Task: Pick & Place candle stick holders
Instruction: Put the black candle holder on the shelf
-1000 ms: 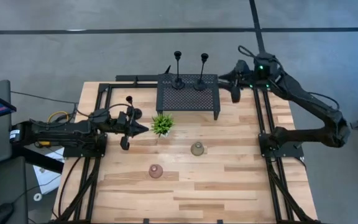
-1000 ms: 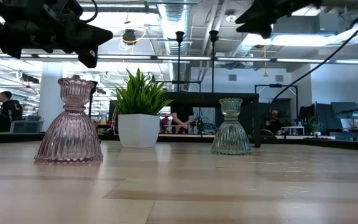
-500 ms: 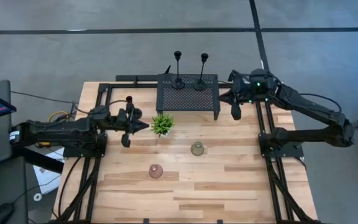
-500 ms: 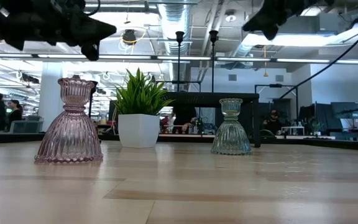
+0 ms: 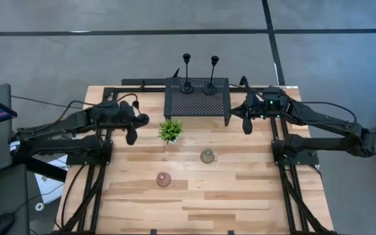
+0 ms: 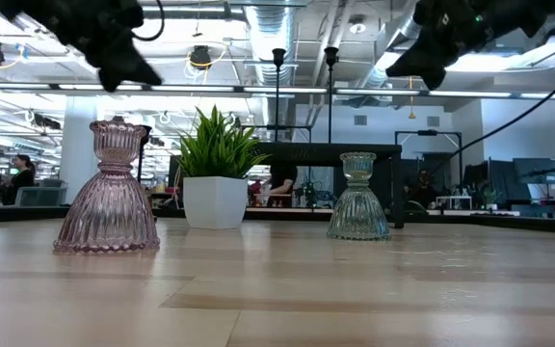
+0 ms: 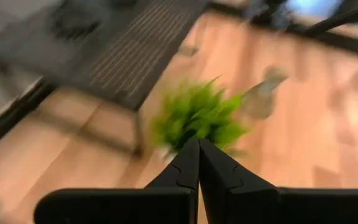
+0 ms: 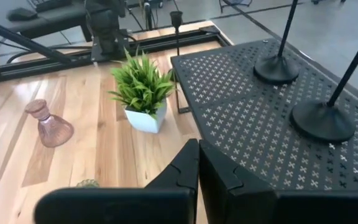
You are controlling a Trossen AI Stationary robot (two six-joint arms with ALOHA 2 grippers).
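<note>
Two slim black candle stick holders (image 5: 187, 85) (image 5: 211, 87) stand by their round bases on the black mesh rack (image 5: 197, 101). A third black holder (image 8: 177, 28) stands on the table beyond the plant. The pinkish glass holder (image 5: 164, 179) and the greenish glass holder (image 5: 207, 156) stand upright on the wood. My left gripper (image 5: 146, 119) hangs shut above the table, left of the plant, with nothing in it. My right gripper (image 5: 233, 109) is shut and empty in the air just off the rack's right end.
A small green potted plant (image 5: 170, 130) stands in front of the rack's left leg. Black frame rails (image 5: 274, 124) run along both table sides. Bare wood lies toward the near edge (image 5: 207, 209). People show in the room behind the table.
My left gripper has drawn back from the plant toward the table's far left and tipped its fingers downward. My right gripper has come toward the near edge alongside the rack's right end and a little lower. The holders have not moved.
</note>
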